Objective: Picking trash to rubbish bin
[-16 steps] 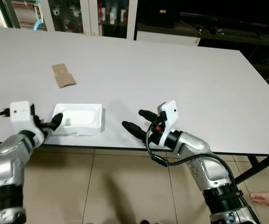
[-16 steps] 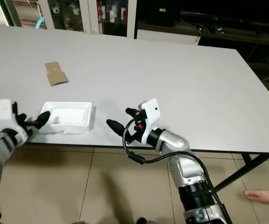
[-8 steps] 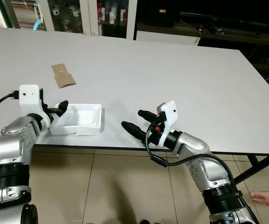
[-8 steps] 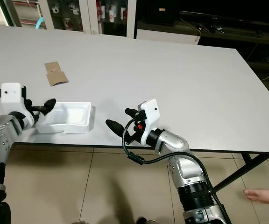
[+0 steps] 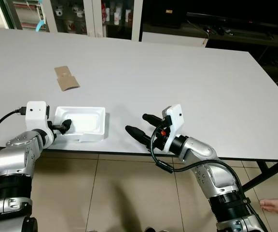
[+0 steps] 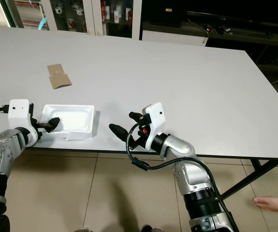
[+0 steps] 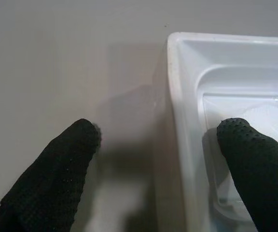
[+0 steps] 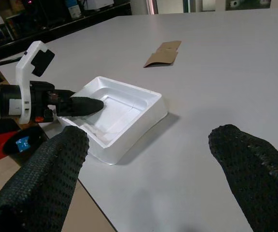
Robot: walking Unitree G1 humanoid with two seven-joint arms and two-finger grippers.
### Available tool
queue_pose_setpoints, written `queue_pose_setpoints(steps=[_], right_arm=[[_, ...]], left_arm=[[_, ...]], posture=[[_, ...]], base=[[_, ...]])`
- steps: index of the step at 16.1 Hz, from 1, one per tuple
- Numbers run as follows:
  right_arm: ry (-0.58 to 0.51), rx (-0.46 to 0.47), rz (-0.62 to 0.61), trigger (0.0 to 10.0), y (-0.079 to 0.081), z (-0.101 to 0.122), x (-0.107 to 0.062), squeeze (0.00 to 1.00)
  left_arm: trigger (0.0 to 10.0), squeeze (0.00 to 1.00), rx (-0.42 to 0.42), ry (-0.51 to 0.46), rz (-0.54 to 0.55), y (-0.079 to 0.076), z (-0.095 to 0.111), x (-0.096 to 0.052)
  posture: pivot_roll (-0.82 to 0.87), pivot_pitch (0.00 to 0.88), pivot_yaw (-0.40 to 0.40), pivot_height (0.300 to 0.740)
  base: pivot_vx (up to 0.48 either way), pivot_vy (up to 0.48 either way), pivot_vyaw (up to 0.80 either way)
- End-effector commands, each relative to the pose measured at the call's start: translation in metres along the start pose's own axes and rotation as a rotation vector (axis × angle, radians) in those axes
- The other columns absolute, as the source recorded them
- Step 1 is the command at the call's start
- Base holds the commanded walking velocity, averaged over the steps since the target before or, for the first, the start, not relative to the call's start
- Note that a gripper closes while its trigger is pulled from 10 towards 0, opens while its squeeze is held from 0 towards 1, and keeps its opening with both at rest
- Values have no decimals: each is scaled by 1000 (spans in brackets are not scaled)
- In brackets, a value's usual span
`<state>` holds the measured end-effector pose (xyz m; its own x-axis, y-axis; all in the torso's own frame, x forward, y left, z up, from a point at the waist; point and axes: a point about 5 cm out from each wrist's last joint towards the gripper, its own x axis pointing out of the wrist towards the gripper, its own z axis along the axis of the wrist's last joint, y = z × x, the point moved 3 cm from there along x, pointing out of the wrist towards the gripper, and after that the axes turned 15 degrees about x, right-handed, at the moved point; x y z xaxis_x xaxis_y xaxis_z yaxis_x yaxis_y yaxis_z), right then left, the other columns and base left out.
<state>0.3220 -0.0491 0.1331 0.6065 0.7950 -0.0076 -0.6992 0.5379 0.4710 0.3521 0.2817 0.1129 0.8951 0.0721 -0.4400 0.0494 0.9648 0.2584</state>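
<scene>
The broad white rectangular table (image 5: 187, 77) carries two pieces of trash: a shallow white foam tray (image 5: 82, 122) lying at its near edge, toward seven o'clock of the tabletop as the head camera sees it, and a small flat piece of brown cardboard (image 5: 66, 78) well apart from it toward ten o'clock. What looks like a black rubbish bin stands on the floor at the lower left of the right wrist view, but the drop-off is a later matter. The step in hand appears to be gripping the tray with the left gripper (image 5: 62, 126), which sits at the tray's nine o'clock end with its jaws spread: one black finger (image 7: 250, 154) rests inside the tray's well and the other (image 7: 57, 169) lies on the table outside, the thin rim wall between them and nothing pinched as yet. To do this well, the robot would likely want to push in a touch farther so the wall seats deep between the pads, then close gently, since foam this light probably dents or cracks under a hard squeeze and may skid off the near edge if nudged sideways. Lifting straight up before swinging away would keep it from dragging. The right gripper (image 5: 144, 126) hovers over the table edge near three o'clock of the tray, released and holding nothing, its fingers wide apart in the wrist view; it could steady the far rim if needed.
</scene>
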Motion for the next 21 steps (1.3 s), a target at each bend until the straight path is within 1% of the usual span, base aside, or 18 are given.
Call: queue_pose_setpoints(steps=[1,2,7,10,21], right_arm=[[-3,5,0,10000,0,1,-3,0],[-2,6,0,10000,0,2,-4,0],[-2,8,4,10000,1,0,-3,0],[-2,11,5,10000,2,0,-3,0],[-1,15,7,10000,2,0,-3,0]], left_arm=[[9529,0,10,67,8,-1,-13,2],[0,0,8,68,14,-1,-13,3],[0,0,10,66,0,-7,-12,2],[0,0,5,75,-17,-10,-17,2],[0,0,8,81,-14,-8,-19,3]], posture=[[34,60,-96,740],[33,60,-95,740],[34,56,-93,740],[31,56,-94,740],[30,57,-93,740]], base=[[0,0,0],[0,0,0],[0,0,0],[0,0,0],[0,0,0]])
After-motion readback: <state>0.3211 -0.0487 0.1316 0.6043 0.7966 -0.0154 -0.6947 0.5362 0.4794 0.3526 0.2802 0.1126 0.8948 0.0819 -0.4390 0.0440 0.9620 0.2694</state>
